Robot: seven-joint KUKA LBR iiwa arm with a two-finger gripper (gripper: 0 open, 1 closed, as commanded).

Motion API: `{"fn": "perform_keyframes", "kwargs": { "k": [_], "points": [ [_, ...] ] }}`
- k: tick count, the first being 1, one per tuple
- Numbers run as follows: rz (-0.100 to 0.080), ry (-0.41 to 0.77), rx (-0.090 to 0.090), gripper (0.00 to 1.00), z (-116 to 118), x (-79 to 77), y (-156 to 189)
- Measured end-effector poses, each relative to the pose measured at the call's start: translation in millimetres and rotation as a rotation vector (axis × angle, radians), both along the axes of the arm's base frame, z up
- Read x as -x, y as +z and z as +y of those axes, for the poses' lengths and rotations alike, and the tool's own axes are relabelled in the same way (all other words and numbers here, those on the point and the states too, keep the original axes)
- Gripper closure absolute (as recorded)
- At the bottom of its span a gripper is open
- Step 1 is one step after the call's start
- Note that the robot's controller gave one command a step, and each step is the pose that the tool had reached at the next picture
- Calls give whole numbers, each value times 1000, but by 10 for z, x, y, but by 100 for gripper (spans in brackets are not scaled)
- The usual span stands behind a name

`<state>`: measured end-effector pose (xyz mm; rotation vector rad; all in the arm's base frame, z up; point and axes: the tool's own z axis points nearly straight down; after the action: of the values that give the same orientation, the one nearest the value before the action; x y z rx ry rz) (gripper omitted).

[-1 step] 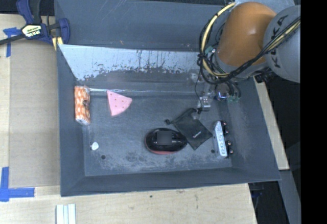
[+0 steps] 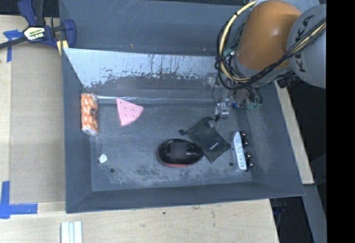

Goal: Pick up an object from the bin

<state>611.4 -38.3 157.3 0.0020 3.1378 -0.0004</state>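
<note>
My gripper (image 2: pixel 221 110) hangs in the right part of the bin, under the arm's orange cover. Just below and left of it lies a flat black square thing (image 2: pixel 209 141), turned like a diamond, with its upper corner nearest the gripper. A black computer mouse with a red edge (image 2: pixel 179 153) rests against that square's left side. To the right of the square lies a narrow white strip with black knobs (image 2: pixel 239 151), close to the bin's right wall.
A pink wedge (image 2: pixel 128 111) and a clear packet of orange pieces (image 2: pixel 89 114) lie at the left of the bin. A small white bit (image 2: pixel 102 158) sits near the front left corner. The arm comes in over the right rim.
</note>
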Motion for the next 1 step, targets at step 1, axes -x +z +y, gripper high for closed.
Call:
{"fn": "perform_keyframes", "kwargs": {
  "k": [1],
  "points": [
    [10, 368, -1, 0, -12, 43, -892]
  ]
}}
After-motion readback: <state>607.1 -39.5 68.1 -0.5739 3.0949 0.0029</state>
